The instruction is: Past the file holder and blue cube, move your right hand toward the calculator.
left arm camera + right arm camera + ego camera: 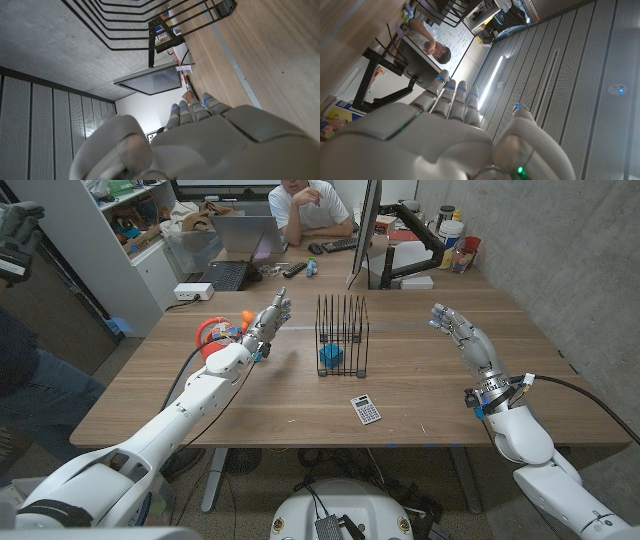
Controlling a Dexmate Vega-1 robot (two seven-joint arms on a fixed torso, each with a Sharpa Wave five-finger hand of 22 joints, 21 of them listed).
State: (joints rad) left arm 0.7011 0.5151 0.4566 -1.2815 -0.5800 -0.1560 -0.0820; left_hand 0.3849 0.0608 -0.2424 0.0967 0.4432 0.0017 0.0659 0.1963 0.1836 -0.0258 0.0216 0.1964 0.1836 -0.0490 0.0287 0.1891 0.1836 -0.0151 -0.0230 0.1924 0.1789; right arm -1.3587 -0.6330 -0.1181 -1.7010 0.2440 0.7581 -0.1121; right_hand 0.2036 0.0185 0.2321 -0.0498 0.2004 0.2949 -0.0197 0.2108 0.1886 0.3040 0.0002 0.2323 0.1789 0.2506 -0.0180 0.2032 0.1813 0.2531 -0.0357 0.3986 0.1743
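My right robot hand [456, 328] hangs above the wooden tabletop [430, 395] at about 3 o'clock from the black wire file holder [342, 333], well apart from it. Its fingers are spread and reach toward the far edge, and it holds nothing. In the right wrist view the palm of that robot hand [427, 140] fills the lower part, fingers [452, 97] extended side by side and thumb set apart.

The small grey pocket calculator [366, 409] lies flat on the tabletop at about 6 o'clock from the file holder, near the front edge. From my right robot hand it sits at roughly 8 o'clock, well apart. The blue cube [330, 356] rests inside the file holder, at its near left corner, touching the wires as far as I can tell.

My left robot hand [270, 318] is raised at about 9 o'clock from the file holder, near it but not touching, fingers pointing up and loosely apart, with nothing in them. The left wrist view shows the palm of this robot hand [200, 145] with the wires of the file holder [145, 20] beyond the fingers.

An orange and white object [213, 335] sits just beside my left wrist, at its 9 o'clock; I cannot tell what it is. A person [312, 210] in a white shirt sits behind the tabletop at 12 o'clock, next to an open laptop [240, 240].
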